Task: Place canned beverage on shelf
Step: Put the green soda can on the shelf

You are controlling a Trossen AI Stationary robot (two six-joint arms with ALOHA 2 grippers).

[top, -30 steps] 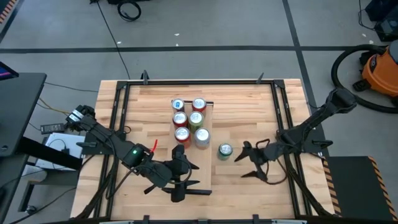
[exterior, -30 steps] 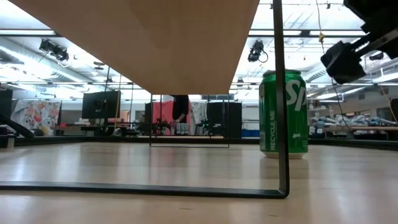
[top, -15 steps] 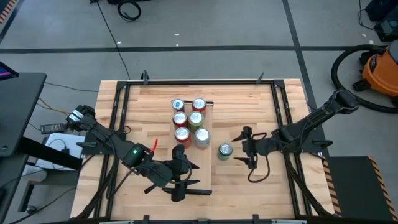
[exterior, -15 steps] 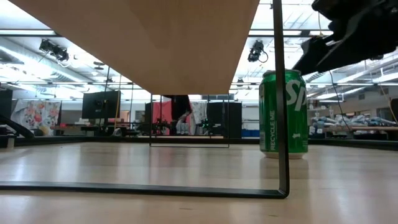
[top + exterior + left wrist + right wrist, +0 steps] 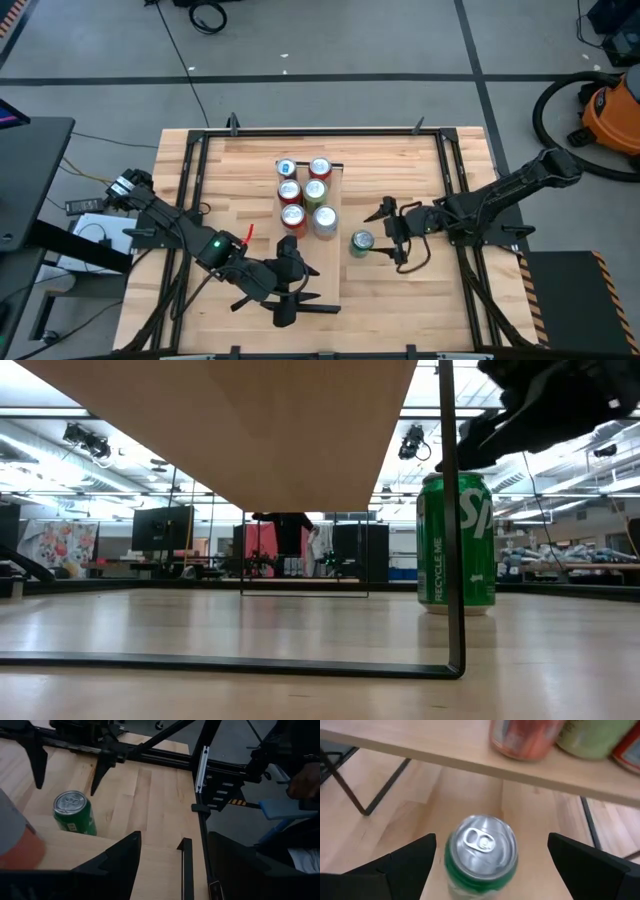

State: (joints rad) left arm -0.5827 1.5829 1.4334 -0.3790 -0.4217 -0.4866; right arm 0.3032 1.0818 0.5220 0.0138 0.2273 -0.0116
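An orange vacuum (image 5: 612, 112) stands on the grey floor (image 5: 330, 40); a monitor (image 5: 160, 528) glows behind the table.

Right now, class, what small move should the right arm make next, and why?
Probably ease the right gripper forward and down around the green can, then close. Its jaws are open with the can centred between them but untouched, standing on the table beside the shelf, which already holds six cans.

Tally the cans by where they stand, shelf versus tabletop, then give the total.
Cans on the shelf: 6
Green can on the tabletop: 1
Total: 7
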